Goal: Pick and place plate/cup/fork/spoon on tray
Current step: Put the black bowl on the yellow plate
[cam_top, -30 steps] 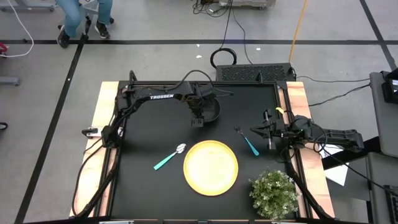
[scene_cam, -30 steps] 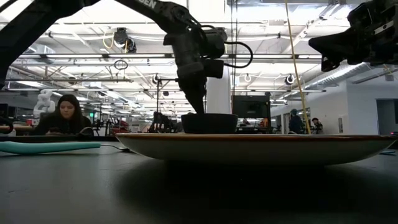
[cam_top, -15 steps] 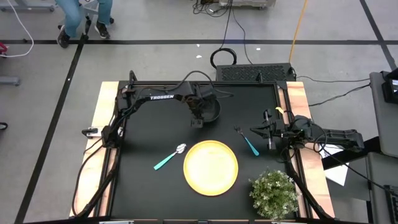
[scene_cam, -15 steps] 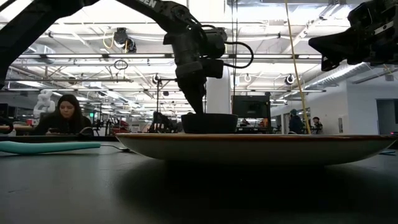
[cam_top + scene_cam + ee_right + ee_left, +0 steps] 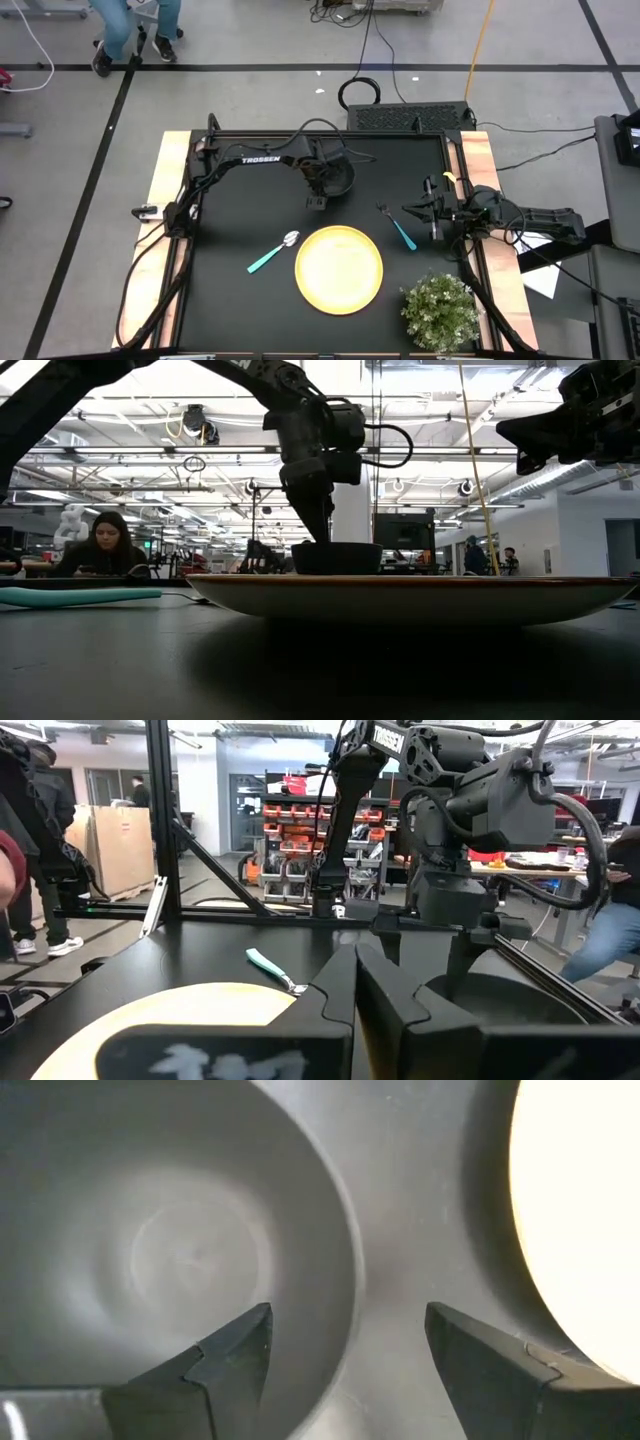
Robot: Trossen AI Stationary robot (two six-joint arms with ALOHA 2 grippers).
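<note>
Straddling cup (image 5: 337, 177) rim: left end effector (image 5: 345, 1345) open, one finger inside bowl, other outside wall, not yet closed. Cup sits on worktop (image 5: 240, 230) behind tray (image 5: 339, 268), apart from it. Looks rigid, light, smooth-walled, likely slippery; pinch thin rim wall. Spoon (image 5: 271, 254) left of tray, fork (image 5: 398, 229) right. Right end effector (image 5: 357, 982) closed, idle near fork.
</note>
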